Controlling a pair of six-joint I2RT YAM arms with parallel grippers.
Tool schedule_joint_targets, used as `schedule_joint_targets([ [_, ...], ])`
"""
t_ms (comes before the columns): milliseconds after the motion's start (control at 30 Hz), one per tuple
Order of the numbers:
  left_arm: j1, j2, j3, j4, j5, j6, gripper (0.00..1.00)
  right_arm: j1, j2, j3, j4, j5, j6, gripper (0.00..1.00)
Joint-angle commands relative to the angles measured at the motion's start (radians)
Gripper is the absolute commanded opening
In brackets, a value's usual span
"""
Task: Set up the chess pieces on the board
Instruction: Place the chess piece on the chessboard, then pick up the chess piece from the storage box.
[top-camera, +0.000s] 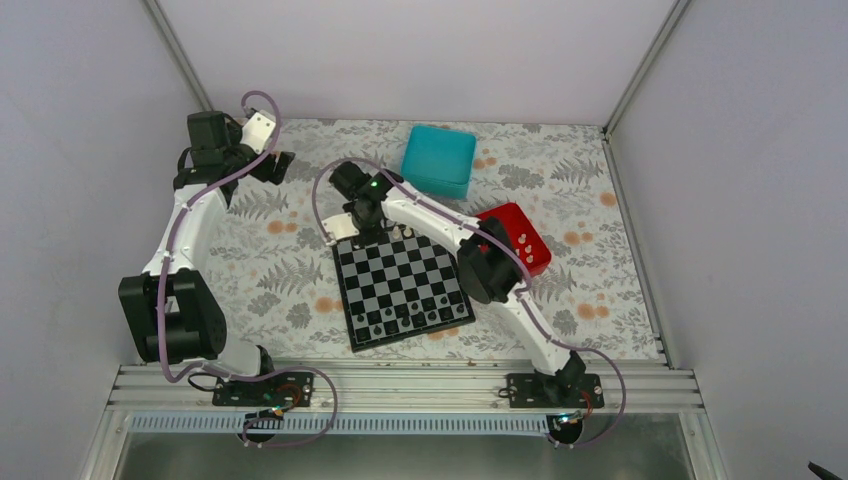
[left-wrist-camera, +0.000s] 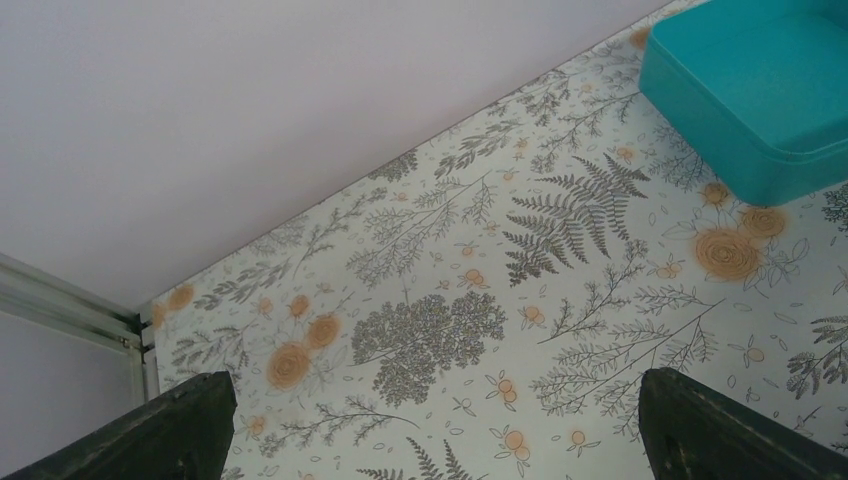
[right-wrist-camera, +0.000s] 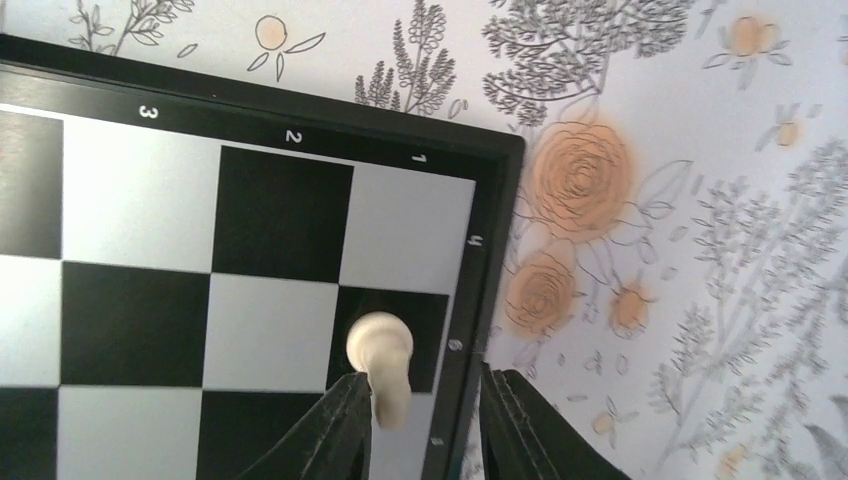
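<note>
Here, the right gripper hangs low over a corner of the board with its jaws parted. A cream piece stands between them on a black square in the outermost file, one square short of the light corner square that lies just ahead of the gripper. The piece sits against the jaw on the left of the wrist view, seemingly touching it. A clear gap shows on its other side, so nothing clamps it. The other jaw is just outside the board's black border. Most of the board spreads out ahead and to the left of this gripper.

In the top view, dark pieces line the board's opposite edge, toward the arm bases. A red tray lies off to the gripper's side past the board, partly behind the arm.

The left gripper is well apart from the board. Its jaws are spread wide and hold nothing, with only the floral cloth beneath. A teal box sits ahead of it, to the right in its own view
</note>
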Motion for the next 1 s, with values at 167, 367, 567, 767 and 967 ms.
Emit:
schedule_joint_targets([
  [167, 0.006, -0.006, 0.061, -0.025, 0.029, -0.003, 1.00, -0.102, -0.338, -0.033, -0.154, -0.111, 0.075, 0.34],
  [367, 0.006, 0.007, 0.097, -0.034, 0.048, -0.013, 1.00, -0.383, -0.544, -0.211, -0.201, -0.087, 0.105, 0.39],
  [567, 0.001, 0.047, 0.152, -0.047, 0.080, -0.026, 1.00, -0.646, -0.674, -0.466, -0.170, -0.079, 0.081, 0.43],
  [767, -0.038, 0.091, 0.188, -0.042, 0.060, -0.042, 1.00, -0.694, -0.712, -0.725, -0.047, 0.001, 0.074, 0.42],
  [967, -0.069, 0.104, 0.195, -0.040, 0.016, -0.034, 1.00, -0.723, -0.697, -0.860, 0.067, 0.081, -0.044, 0.42],
])
